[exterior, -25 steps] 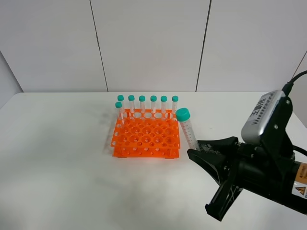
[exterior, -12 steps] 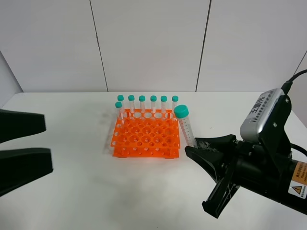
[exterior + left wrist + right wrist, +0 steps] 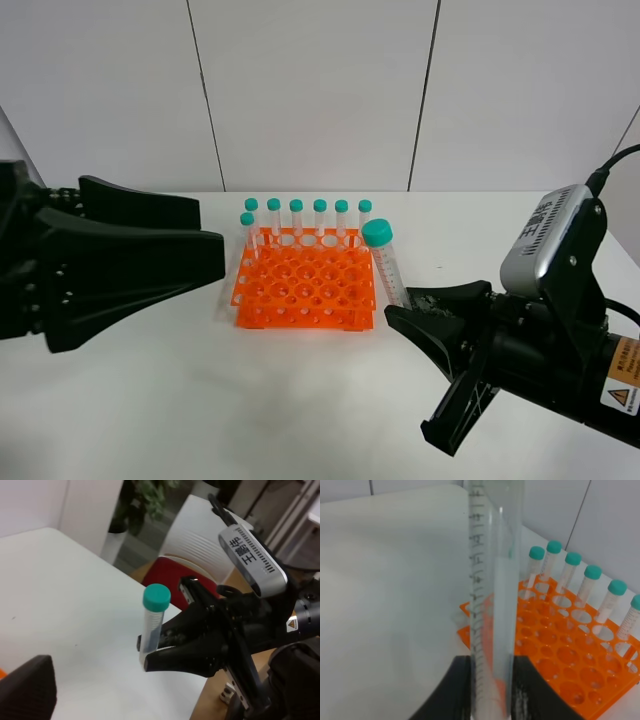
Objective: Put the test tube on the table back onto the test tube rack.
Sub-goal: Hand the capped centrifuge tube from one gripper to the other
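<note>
The test tube [image 3: 386,268], clear with a teal cap, stands upright in the air just right of the orange test tube rack [image 3: 305,290]. My right gripper [image 3: 405,306] is shut on its lower part, above the white table [image 3: 150,400]. In the right wrist view the tube [image 3: 492,605] rises between the two black fingers [image 3: 449,692], with the rack [image 3: 570,665] behind it. My left gripper [image 3: 212,233] hangs open and empty at the rack's left side. The left wrist view shows the held tube [image 3: 151,630] and both left fingers [image 3: 29,689].
Several capped tubes [image 3: 320,218] stand in the rack's back row, with one more [image 3: 248,232] at its left end, a row nearer. The other holes are free. A white wall closes the table's far edge. The right arm's body [image 3: 560,340] fills the near right corner.
My left gripper has come in from the left edge and now reaches close to the rack. The right gripper and its tube shifted slightly left, then held still.
</note>
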`<action>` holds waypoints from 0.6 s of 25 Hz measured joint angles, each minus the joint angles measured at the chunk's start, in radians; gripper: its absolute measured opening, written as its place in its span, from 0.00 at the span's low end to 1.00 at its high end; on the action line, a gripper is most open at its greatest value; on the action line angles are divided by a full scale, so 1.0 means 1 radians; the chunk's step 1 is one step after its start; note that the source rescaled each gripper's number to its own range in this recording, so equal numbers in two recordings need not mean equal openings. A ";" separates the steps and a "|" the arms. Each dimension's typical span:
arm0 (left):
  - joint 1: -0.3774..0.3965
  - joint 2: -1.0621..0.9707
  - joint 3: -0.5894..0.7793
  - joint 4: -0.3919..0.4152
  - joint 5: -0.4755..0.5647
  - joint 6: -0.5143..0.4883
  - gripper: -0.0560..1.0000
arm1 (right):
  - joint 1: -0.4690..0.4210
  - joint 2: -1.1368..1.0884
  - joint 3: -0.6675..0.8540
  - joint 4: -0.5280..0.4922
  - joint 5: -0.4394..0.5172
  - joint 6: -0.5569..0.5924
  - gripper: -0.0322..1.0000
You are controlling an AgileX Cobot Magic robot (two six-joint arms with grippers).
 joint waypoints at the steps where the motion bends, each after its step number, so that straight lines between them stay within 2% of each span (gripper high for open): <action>1: -0.014 0.023 -0.004 -0.020 -0.001 0.034 1.00 | 0.000 0.000 0.000 0.000 -0.001 0.000 0.32; 7: -0.149 0.177 -0.095 -0.100 -0.056 0.155 1.00 | 0.000 0.000 0.000 0.000 -0.005 0.000 0.32; 11: -0.237 0.309 -0.186 -0.106 -0.146 0.177 1.00 | 0.000 0.000 0.000 0.000 -0.006 0.000 0.32; 15: -0.283 0.438 -0.252 -0.109 -0.168 0.189 1.00 | 0.000 0.000 0.000 -0.003 -0.018 0.000 0.32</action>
